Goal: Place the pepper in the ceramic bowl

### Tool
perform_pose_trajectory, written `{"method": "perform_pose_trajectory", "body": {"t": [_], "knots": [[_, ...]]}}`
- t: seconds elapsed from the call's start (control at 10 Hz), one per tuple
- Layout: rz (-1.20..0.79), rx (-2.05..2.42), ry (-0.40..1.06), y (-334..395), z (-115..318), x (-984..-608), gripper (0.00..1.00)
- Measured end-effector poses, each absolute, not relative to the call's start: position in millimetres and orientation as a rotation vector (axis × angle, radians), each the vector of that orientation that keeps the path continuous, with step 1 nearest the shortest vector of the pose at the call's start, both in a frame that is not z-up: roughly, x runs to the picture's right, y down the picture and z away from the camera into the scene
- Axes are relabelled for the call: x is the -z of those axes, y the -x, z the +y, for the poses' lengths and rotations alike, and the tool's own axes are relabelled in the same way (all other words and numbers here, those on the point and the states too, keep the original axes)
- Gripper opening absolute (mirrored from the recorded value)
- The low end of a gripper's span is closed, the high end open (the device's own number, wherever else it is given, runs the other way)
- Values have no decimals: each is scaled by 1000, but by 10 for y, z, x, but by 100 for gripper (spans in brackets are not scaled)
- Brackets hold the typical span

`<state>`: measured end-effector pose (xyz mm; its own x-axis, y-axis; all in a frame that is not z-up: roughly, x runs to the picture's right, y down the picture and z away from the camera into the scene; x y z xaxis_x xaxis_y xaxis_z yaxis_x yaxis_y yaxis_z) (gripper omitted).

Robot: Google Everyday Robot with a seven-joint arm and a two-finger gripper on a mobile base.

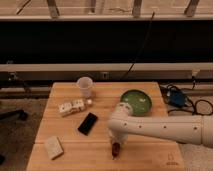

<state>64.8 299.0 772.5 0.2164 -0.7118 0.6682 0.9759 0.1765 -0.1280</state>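
The pepper (116, 149) is a small dark red chili that pokes out below my gripper (116, 143), near the front edge of the wooden table (150, 150). My gripper is shut on the pepper, and my white arm (160, 127) reaches in from the right. The ceramic bowl (136, 101) is green and glossy. It stands behind and to the right of the gripper, and the arm partly covers its near rim.
A white cup (85, 86) stands at the back of the table. A black phone (88, 123) lies left of the gripper, a white packet (71, 106) behind it, and a pale block (53, 147) at the front left. Cables and a blue item (176, 97) lie to the right.
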Motion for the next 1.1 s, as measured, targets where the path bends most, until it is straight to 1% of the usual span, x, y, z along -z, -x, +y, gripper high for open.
{"method": "perform_pose_trajectory", "body": {"t": [0.1,0.4,0.6,0.8,1.1], "knots": [[-524,1266,605,-659,2960,-7712,0],[-517,1258,589,-634,2828,-7751,0],[-515,1258,584,-663,2822,-7706,0],[-519,1248,565,-690,2686,-7711,0],[-518,1243,555,-727,2594,-7690,0]]}}
